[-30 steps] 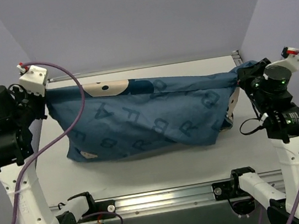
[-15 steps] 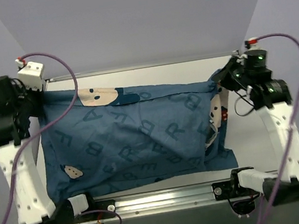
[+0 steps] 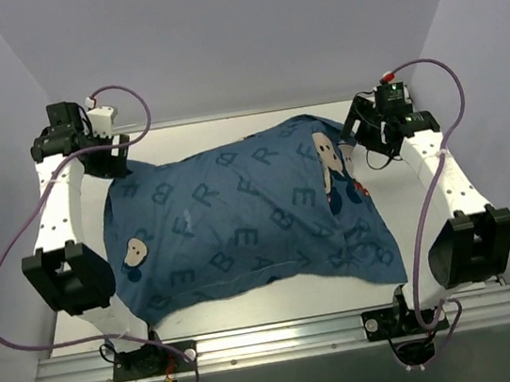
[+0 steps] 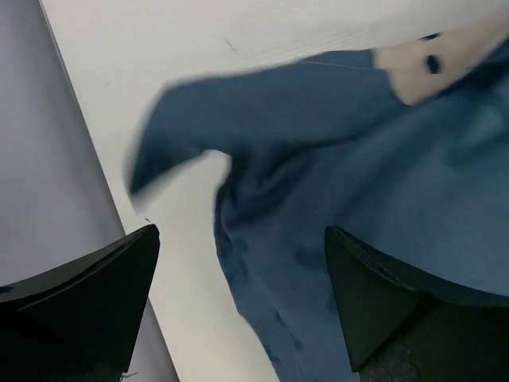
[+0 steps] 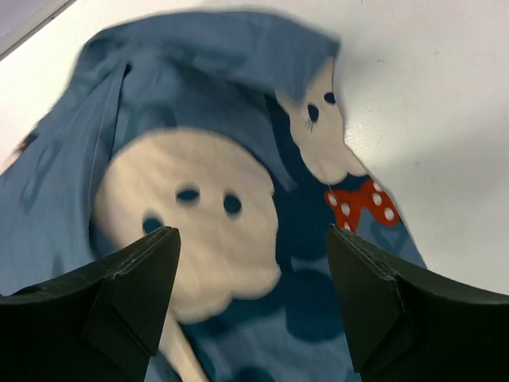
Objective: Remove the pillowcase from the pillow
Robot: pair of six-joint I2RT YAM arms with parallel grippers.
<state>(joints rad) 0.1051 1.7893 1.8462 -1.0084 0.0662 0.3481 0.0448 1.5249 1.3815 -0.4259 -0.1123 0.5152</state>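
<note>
Pillowcase [image 3: 250,225]: is dropping, billowed with air, over the middle of the table [image 3: 218,131]; its near-right corner is flat and slack.
Pillow: not visible; the bulge in the case is only air and loose cloth.
Left tool [image 4: 240,235]: spread, holding nothing, above the far-left corner.
Right tool [image 5: 253,235]: spread, holding nothing, above the far-right corner.
Probable reason: both tools have just let go of the far corners.
Unclear: cloth edges blur in both wrist views; the case opening cannot be located.

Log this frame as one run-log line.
left gripper: open, over pillowcase corner | right gripper: open, over mouse-face print | pillowcase: falling to table, just released | pillow: not visible
</note>
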